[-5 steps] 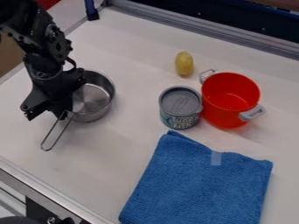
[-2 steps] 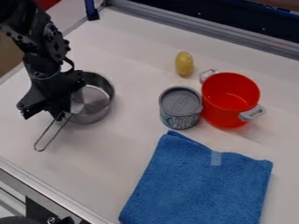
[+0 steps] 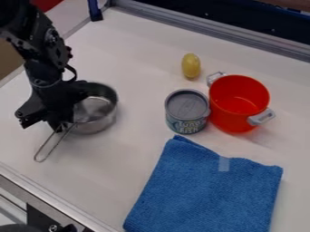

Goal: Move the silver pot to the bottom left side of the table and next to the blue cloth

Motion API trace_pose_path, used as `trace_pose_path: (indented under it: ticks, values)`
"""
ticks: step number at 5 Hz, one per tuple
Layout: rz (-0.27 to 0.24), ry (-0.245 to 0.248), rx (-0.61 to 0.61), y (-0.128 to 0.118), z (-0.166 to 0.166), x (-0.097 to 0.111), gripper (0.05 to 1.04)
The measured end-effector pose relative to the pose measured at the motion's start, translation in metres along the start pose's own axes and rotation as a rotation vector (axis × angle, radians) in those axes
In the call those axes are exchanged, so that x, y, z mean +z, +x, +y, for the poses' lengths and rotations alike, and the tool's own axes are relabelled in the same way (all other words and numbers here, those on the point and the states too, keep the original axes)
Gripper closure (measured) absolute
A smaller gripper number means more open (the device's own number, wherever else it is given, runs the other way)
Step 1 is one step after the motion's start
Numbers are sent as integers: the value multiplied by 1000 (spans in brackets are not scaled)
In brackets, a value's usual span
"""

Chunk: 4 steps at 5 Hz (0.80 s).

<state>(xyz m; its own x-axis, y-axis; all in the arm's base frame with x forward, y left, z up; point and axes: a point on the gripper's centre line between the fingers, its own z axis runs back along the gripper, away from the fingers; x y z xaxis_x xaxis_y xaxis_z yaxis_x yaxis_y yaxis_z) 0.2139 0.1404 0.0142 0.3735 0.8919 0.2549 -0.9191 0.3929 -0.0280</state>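
Note:
At the left of the table [image 3: 121, 158], my gripper [image 3: 62, 126] is shut on the silver pot [image 3: 97, 118], holding it at its left side where the wire handle joins the rim. The pot is upright and looks empty, its handle pointing down-left. Part of its left wall is hidden behind the gripper. The folded blue cloth [image 3: 205, 195] lies at the bottom, to the right of and below the pot.
Right of the pot stand a tuna can [image 3: 187, 111] and a red pot [image 3: 239, 102] with grey handles, close together above the cloth. A yellow oval object [image 3: 191, 66] lies behind them. A metal rail [image 3: 48, 198] borders the lower left edge.
My gripper and the silver pot have shifted together a little down and left, and the handle's end has swung slightly left. The cloth and other objects have stayed put.

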Motion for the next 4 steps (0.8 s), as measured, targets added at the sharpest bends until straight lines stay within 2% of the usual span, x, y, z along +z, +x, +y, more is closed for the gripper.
trace_pose_path:
  ticks: [1,2,3,4]
  values:
    - [9,9,-19,-5,1,-1,582]
    - [14,11,-24,-5,1,1,285]
    - [3,-20,-22,-2,-1,11,85]
    - [11,-55,-26,7,-7,32,83]
